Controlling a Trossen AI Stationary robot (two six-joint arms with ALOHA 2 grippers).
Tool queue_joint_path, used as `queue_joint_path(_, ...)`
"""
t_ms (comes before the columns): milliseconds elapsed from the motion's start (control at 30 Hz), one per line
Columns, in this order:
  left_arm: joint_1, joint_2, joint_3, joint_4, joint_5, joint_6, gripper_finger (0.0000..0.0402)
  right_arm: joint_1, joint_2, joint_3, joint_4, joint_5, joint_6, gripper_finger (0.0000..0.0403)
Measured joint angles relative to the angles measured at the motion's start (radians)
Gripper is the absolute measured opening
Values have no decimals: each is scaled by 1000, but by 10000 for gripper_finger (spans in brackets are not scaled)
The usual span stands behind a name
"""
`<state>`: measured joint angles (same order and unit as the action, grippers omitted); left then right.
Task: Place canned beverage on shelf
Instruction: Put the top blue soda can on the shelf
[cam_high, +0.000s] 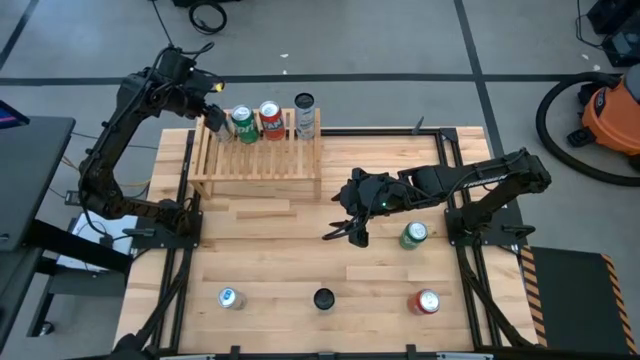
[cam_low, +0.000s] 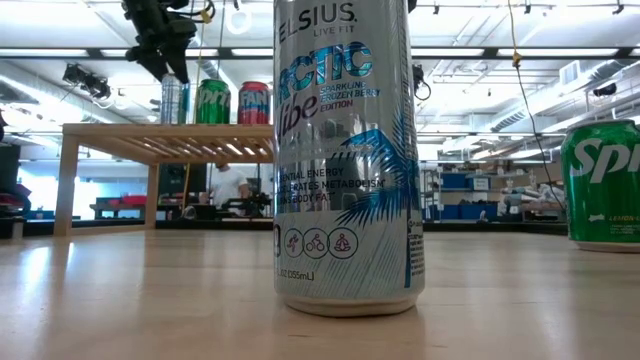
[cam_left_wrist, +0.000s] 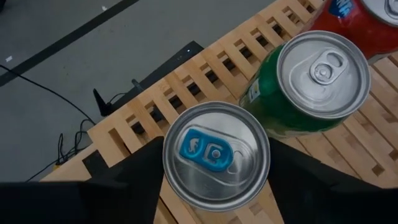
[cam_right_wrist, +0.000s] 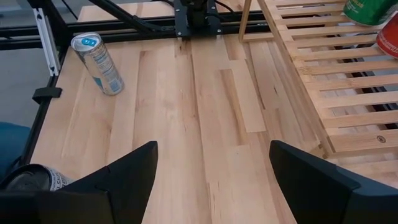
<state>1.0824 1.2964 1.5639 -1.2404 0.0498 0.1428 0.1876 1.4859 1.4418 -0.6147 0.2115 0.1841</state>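
The shelf (cam_high: 260, 165) is a light-wood slatted rack at the table's far left. A green can (cam_high: 241, 122), a red can (cam_high: 270, 118) and a dark-topped can (cam_high: 304, 110) stand on its far side. My left gripper (cam_high: 213, 118) is at the shelf's left end, shut on a silver can with a blue tab (cam_left_wrist: 216, 163), right beside the green can (cam_left_wrist: 311, 81). In the low view this silver can (cam_low: 172, 100) stands upright on the shelf top under the gripper. My right gripper (cam_high: 345, 232) hangs open over the middle of the table, holding nothing. My left gripper pinches the silver can between its two fingers (cam_left_wrist: 134, 171), one on each side of the wall just under the top rim (cam_left_wrist: 168, 155). The fingers slant down from the far left. The can is upright, its base level with the shelf's slats (cam_left_wrist: 205, 68); the base itself is hidden.
Loose cans stand on the table: a green one (cam_high: 414, 234) by my right gripper, a red one (cam_high: 425, 301), a dark-topped one (cam_high: 323, 298) and a silver one (cam_high: 229, 297) near the front edge. The shelf's near half (cam_right_wrist: 336, 81) is bare.
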Motion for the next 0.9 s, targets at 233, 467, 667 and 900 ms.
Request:
queue_joint_path(233, 0, 0, 0, -2, -4, -71, 242, 0, 0, 0, 0, -1, 0, 318)
queue_joint_path(467, 0, -1, 0, -5, -4, -108, 248, 0, 0, 0, 0, -1, 0, 318)
queue_joint_path(667, 0, -1, 1, -5, -1, -158, 247, 0, 0, 0, 0, -1, 1, 318)
queue_joint_path(900, -1, -1, 1, -11, 7, -57, 247, 0, 0, 0, 0, 0, 27, 318)
